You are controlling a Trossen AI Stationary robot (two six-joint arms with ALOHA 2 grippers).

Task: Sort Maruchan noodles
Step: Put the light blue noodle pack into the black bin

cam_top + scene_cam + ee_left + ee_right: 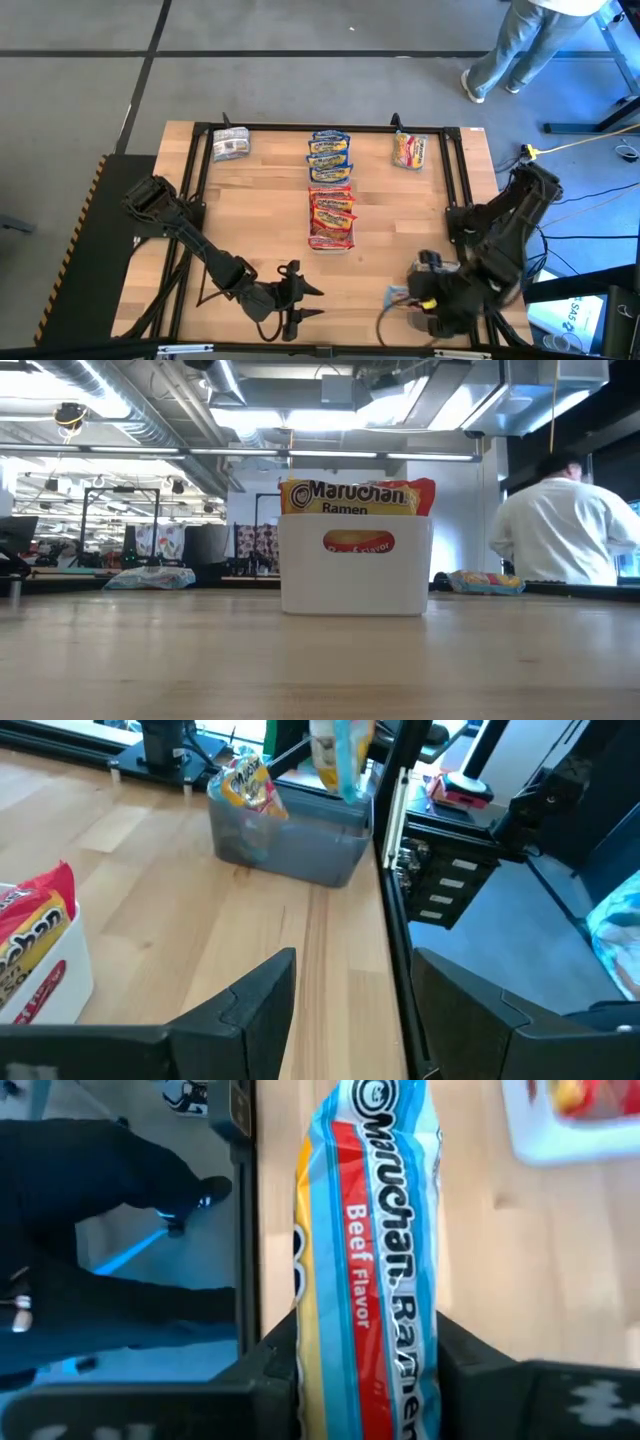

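Right gripper (365,1380) clamps 1 beef packet (368,1250); left gripper (350,1010) seemingly released.

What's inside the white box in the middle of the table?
The white box holds Maruchan ramen packets sticking out over its rim, yellow and red ones. How far down they go is hidden by the box's wall.

A white tray (355,575) sits on the wooden table (250,230), and a person (520,45) in blue jeans stands past the far edge.
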